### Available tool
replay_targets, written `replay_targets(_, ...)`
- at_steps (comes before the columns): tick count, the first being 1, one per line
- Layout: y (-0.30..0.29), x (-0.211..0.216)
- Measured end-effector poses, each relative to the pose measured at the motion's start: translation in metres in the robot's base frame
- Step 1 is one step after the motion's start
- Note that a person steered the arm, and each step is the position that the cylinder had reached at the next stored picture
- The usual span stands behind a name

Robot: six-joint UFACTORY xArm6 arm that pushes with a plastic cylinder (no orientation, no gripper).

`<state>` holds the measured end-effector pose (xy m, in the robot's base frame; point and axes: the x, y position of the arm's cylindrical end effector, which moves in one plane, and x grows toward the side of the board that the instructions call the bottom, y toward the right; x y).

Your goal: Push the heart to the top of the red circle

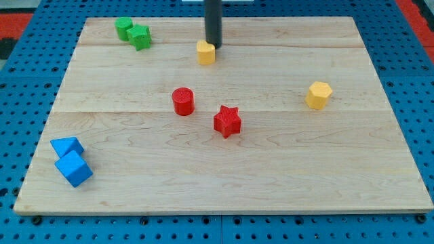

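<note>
Nearest the view's bottom, at the left corner of the wooden board [271,176], two blue blocks sit touching: a blue cube [74,169] in front and a second blue block [66,146], whose shape I cannot make out, just behind it. Farther up, around the middle of the board, the red star [227,121] lies just to the lower right of the red circle [182,101], the two close but apart. Well off toward the view's right, level with the red circle, the yellow hexagon [318,95] stands alone. Above the red circle and a little to its right, clearly separated from it, sits the yellow heart [205,51], near the seam between the board's upper planks. My tip [213,47] rests at the heart's upper right edge, touching it or very nearly so, with the dark rod rising straight up from there and out of the view's top. The rod ends bare: it grasps nothing and merely presses beside the heart. At the far left corner of the board, near the view's top, two green blocks huddle together, one green block [141,36] in front and to the right, the other green block [123,28] just behind it; their shapes are too small to make out. Around the board on all sides runs the blue perforated table [20,74].
</note>
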<state>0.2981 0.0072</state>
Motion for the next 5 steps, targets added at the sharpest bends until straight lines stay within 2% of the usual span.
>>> replay_targets(1, 0.017, 0.017)
replay_targets(3, -0.01, -0.012)
replay_targets(5, -0.087, 0.002)
